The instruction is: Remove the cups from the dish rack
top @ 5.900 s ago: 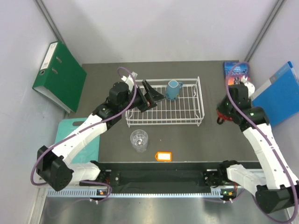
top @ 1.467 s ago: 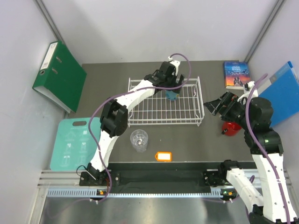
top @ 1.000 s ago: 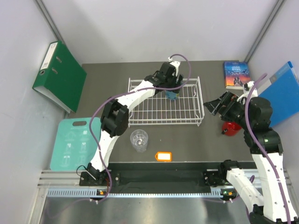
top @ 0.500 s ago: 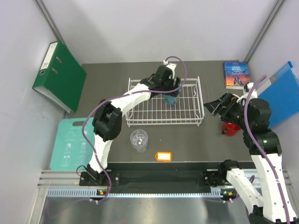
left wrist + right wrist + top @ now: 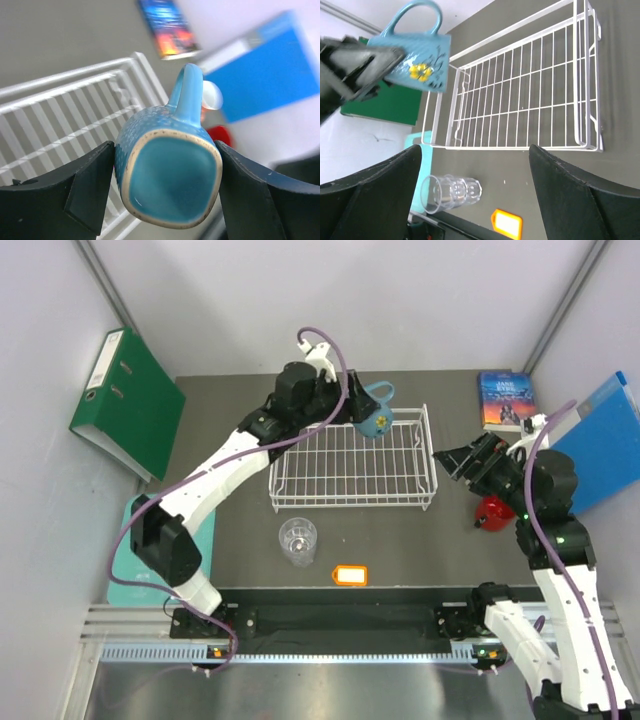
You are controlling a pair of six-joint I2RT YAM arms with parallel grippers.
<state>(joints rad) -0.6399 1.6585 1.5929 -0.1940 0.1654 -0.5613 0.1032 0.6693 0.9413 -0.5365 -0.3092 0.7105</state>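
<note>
Blue mug (image 5: 378, 416), clamped between the fingers of the left gripper (image 5: 169, 187), has just risen clear of the now empty rack (image 5: 352, 503), while the right gripper (image 5: 449, 458) hangs wide open near the red object (image 5: 492, 512).

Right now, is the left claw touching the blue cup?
Touching. Left wrist view shows fingers of the left gripper pressed against both sides of the blue cup.
</note>
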